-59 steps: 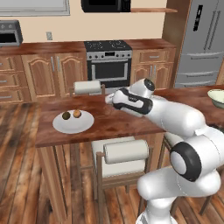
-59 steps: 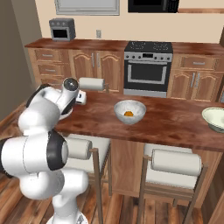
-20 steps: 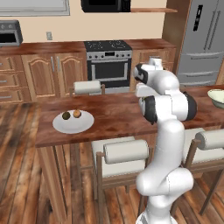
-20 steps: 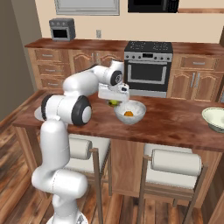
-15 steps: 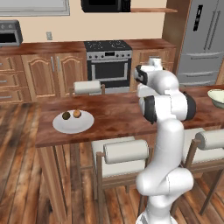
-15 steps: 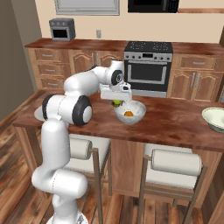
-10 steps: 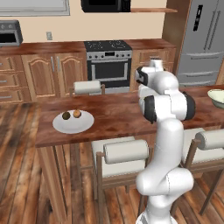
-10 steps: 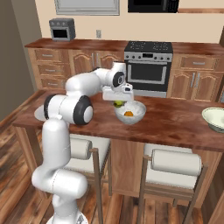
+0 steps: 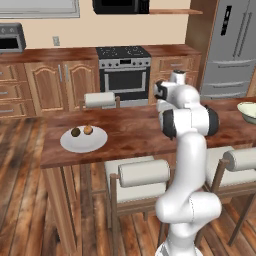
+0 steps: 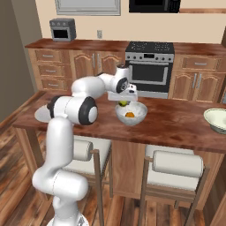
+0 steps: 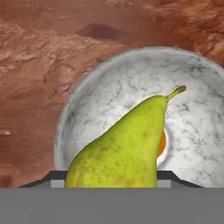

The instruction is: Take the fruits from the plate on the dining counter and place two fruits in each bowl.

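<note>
Hanging over the nearer bowl (image 10: 130, 114), the hand (image 10: 123, 99) is clamped on the yellow-green pear (image 11: 120, 151). In the hand view the pear's long axis runs from its broad, speckled base at the lower left up to the narrow neck at the upper right, and its short curved stem points toward the bowl's far wall. Its skin is smooth and slightly mottled with brown flecks.

Beneath it the bowl is deep and round, glossy, pale grey-white with faint marble-like veins. A round orange (image 10: 129, 114) lies at the bottom of that bowl, and the pear hides most of it in the hand view.

The surface (image 10: 176, 121) is a long slab of glossy dark reddish-brown wood with a swirling grain. The bowl stands near the middle of it, about midway between its front and far edges. A second deep pale bowl (image 10: 216, 119) sits at the right end. At the left end, near the front edge, the flat round pale plate (image 9: 84, 140) carries a dark olive-brown fruit (image 9: 75, 132) and a tan-orange fruit (image 9: 88, 130), just beside each other.

The white arm (image 10: 70, 109) rises from its base, bends at a dark elbow and reaches out level over the surface, with the wrist turned downward above the bowl.
</note>
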